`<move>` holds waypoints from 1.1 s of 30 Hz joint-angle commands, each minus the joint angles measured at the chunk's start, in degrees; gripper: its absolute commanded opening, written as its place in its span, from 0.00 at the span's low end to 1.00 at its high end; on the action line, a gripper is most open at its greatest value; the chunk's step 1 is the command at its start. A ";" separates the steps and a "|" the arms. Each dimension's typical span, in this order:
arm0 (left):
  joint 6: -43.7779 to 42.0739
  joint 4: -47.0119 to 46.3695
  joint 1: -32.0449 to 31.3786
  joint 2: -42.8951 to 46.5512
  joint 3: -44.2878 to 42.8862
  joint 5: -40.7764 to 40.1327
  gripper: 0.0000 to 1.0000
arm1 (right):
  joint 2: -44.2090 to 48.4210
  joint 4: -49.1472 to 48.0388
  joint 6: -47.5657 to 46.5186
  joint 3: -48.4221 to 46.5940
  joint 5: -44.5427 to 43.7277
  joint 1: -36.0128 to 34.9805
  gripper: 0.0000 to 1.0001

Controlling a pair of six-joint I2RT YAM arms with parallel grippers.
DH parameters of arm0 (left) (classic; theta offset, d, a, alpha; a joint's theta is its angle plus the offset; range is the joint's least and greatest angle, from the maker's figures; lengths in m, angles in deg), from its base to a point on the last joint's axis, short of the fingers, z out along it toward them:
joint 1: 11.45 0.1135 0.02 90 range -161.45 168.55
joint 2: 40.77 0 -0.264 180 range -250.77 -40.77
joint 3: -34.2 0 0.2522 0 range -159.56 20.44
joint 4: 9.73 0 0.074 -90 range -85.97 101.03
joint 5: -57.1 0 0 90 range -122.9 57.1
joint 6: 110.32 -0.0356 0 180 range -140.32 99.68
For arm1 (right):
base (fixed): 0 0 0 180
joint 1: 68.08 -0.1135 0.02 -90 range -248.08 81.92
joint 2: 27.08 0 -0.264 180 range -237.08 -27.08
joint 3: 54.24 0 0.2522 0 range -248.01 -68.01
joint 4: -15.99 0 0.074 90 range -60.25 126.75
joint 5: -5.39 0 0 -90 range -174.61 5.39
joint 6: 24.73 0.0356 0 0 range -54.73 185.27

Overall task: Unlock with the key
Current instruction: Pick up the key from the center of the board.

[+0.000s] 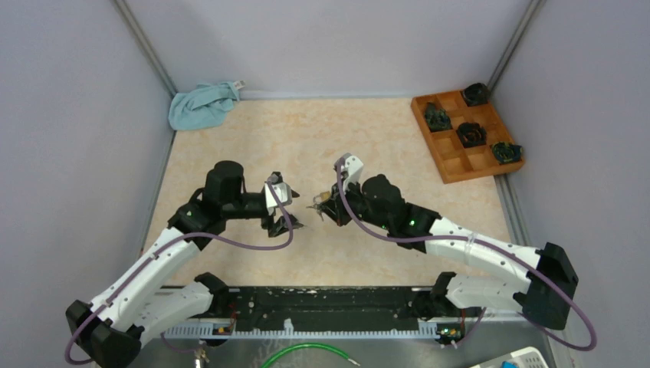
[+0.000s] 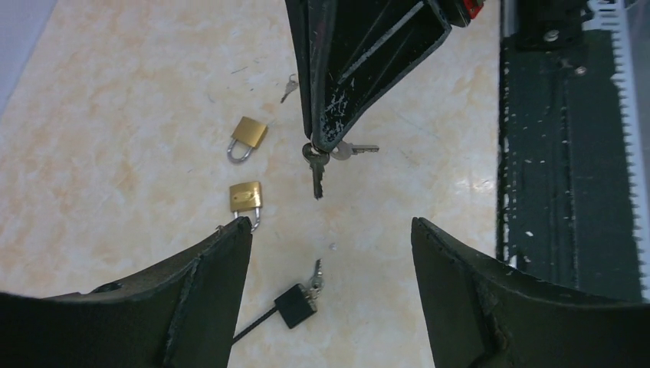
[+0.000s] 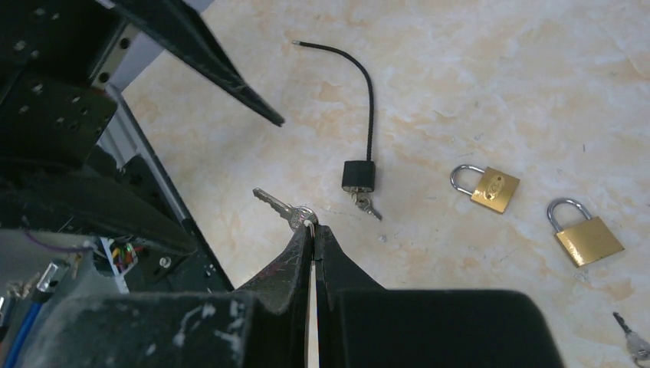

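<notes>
Early stage: the right end effector [image 3: 313,230] is clenched on the key ring [image 3: 300,216] (keys dangling), the left end effector [image 2: 331,224] is spread empty, and the brass padlock [image 2: 247,138] and second padlock [image 2: 246,198] lie shut.

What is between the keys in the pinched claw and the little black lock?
Only bare table. The left wrist view shows it: the keys in the shut right gripper and the black lock have nothing between them.

L arm angled inward, L claw [image 2: 329,230] jaws wide apart, facing R claw [image 3: 314,228]; R claw pinched tight on key [image 3: 273,204], wrists near
</notes>
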 commanded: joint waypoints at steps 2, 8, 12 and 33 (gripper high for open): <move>8.94 -1.83 0.25 0.35 -2.81 9.36 0.76 | 4.89 -0.59 -7.23 -3.48 -13.05 -6.79 0.00; 13.31 -1.43 0.23 3.14 -1.33 10.86 0.74 | 6.80 -0.29 -12.66 -4.60 -21.62 -12.37 0.00; 18.46 -1.88 0.25 1.97 -1.65 13.05 0.74 | 6.95 0.60 -15.56 -5.85 -24.50 -14.41 0.00; 37.39 -9.02 4.23 -1.52 -3.37 19.51 0.60 | 3.73 3.55 -22.61 -10.93 -30.22 -22.57 0.00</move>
